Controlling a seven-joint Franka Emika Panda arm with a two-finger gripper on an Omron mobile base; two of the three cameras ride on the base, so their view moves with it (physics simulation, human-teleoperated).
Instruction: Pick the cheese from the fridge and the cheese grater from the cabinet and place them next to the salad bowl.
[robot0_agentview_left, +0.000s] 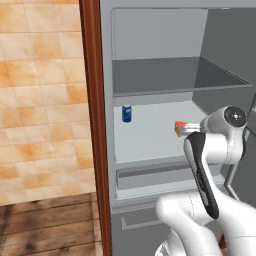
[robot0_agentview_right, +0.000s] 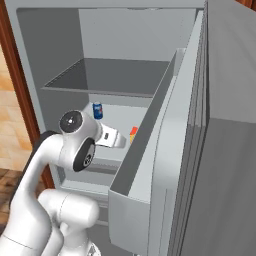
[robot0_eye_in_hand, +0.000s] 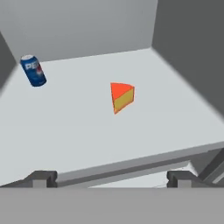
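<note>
Cheese (robot0_eye_in_hand: 121, 97): small orange wedge, red rind face uppermost, lying on the pale middle shelf (robot0_eye_in_hand: 87, 131) of the fridge (robot0_agentview_left: 160, 75). In the hand view it sits just past centre, toward 1 o'clock, well apart from the blue can (robot0_eye_in_hand: 33, 71) out at 10 o'clock and from the right wall at 3 o'clock.

Gripper (robot0_eye_in_hand: 111, 179): jaws apart, nothing between them, the two tips at 6 o'clock, at about the shelf's front lip, short of the wedge.

Step in hand, as you should judge it: reach and grasp.
- Steer slightly right so the wedge centres between the tips.
- Clear the front lip before you drop; it lies between you and the wedge.
- Close across the flat cut sides, not over the tapered point; a wedge will likely squirt out of a slanted pinch.
- Mind the door (robot0_agentview_right: 200, 150) close on the right of the arm.
</note>
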